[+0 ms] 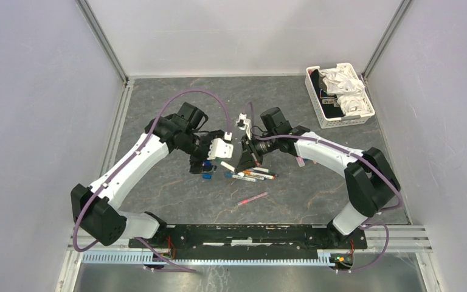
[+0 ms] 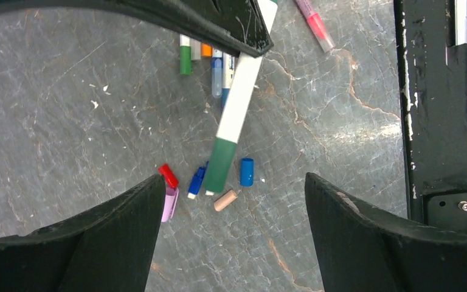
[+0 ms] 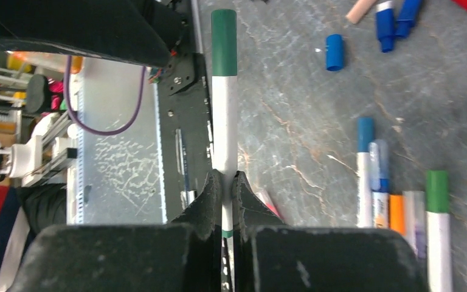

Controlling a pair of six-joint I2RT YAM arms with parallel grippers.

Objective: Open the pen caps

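— Green cap is sitting where, relative to the left gripper?
— It is hanging above the table, pointing into the gap between the left fingers, which are standing wide apart and holding nothing. It is lying nearer the finger on the left of that wrist view and touching neither.
— Who is carrying the pen?
— The right gripper is pinching the white barrel tight, well back from the cap, so the long axis is running straight out from its jaws toward the left arm.
— So the left one is the nearer for the pull?
— I am reading it so: closing across the cap and drawing away along that axis is looking like the coming move. A red cap and a blue cap are lying loose on the table below.
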